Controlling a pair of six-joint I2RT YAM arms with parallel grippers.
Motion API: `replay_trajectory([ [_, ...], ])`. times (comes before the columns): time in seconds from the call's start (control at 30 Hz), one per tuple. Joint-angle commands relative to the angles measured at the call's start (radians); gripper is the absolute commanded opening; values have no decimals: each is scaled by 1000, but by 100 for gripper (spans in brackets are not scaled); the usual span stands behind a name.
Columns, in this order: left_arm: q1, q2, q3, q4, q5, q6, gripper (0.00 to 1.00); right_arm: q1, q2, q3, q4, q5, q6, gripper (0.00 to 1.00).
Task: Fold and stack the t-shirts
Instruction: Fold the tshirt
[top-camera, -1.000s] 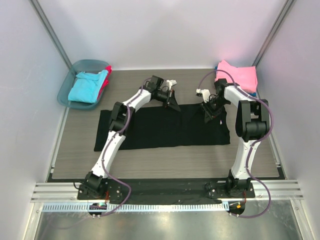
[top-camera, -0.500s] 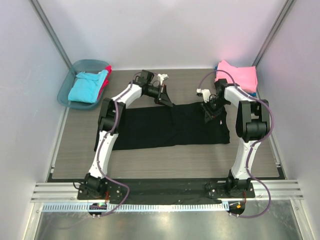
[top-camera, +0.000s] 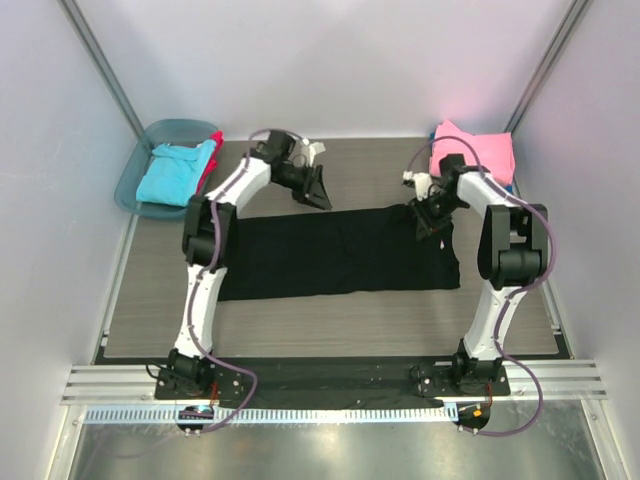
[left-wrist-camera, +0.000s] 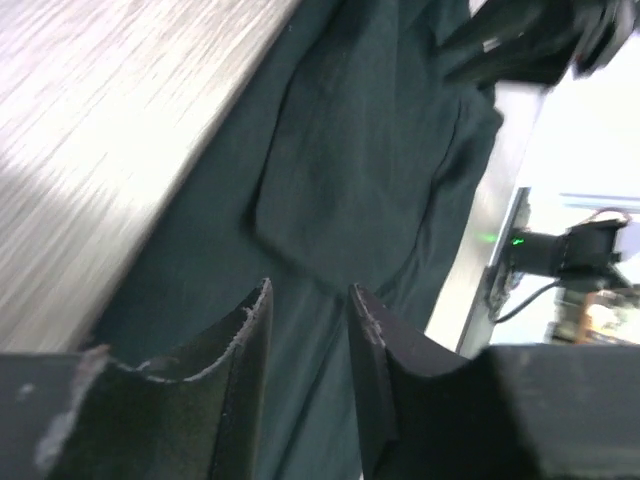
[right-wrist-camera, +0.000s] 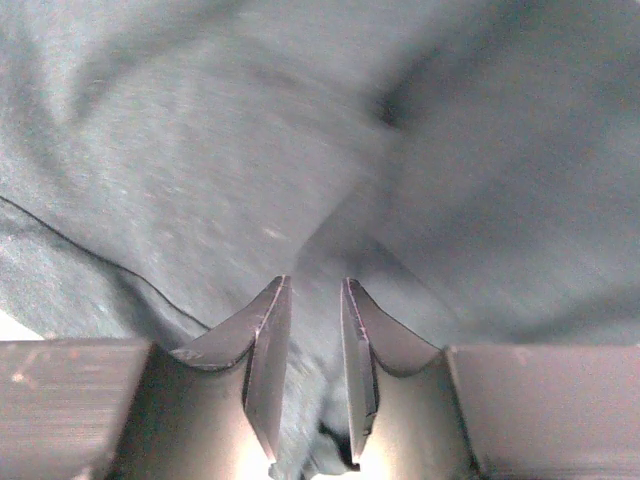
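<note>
The large black t-shirt (top-camera: 340, 255) lies spread across the middle of the table. My left gripper (top-camera: 322, 198) is at the shirt's far edge near the middle, with its jaws opening and empty; the gripper also shows in the left wrist view (left-wrist-camera: 308, 290). My right gripper (top-camera: 428, 222) is on the shirt's far right part, partly open over bunched black cloth (right-wrist-camera: 200, 130); it also shows in the right wrist view (right-wrist-camera: 310, 285). A turquoise t-shirt (top-camera: 175, 172) and a red one (top-camera: 212, 165) lie in the tub. A pink t-shirt (top-camera: 475, 150) lies at the back right.
The translucent teal tub (top-camera: 135, 185) stands at the back left. A strip of blue cloth (top-camera: 511, 187) shows under the pink pile. White walls close in on three sides. The arm bases and a metal rail (top-camera: 330, 380) run along the near edge.
My left gripper has moved left and toward the back. The shirt's left end is now hidden behind my left arm. My right gripper has shifted slightly toward the back.
</note>
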Motion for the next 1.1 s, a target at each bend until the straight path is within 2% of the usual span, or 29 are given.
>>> replay_trajectory([
  [0.0, 59, -257, -6, -218, -138, 266, 40, -69, -132, 61, 56, 27, 73, 33],
  [0.03, 59, -268, -14, -276, -165, 369, 41, -79, -127, 76, 59, 19, 81, 34],
  [0.07, 61, -277, -23, -402, -187, 418, 41, -85, -124, 88, 53, 16, 86, 34],
  [0.17, 61, -290, -61, -628, -225, 546, 42, -91, -136, 72, 20, 5, 38, 35],
  [0.23, 67, -351, -151, -660, -244, 587, 46, -92, -169, -5, -8, 8, -37, 35],
  [0.27, 79, -380, -270, -642, -255, 597, 46, -92, -207, -36, -20, 7, -66, 36],
  [0.4, 99, -504, -504, -562, -337, 643, 45, -94, -293, -175, -92, 13, -167, 38],
  [0.5, 125, -546, -619, -551, -376, 672, 40, -94, -363, -262, -138, 16, -201, 38],
  [0.6, 150, -586, -734, -520, -402, 689, 41, -96, -425, -347, -139, 19, -198, 39],
  [0.73, 168, -616, -839, -421, -446, 681, 42, -94, -439, -416, -119, 60, -203, 41],
  [1.07, 214, -584, -999, -244, -566, 637, 42, -97, -399, -540, -11, 191, -226, 41],
])
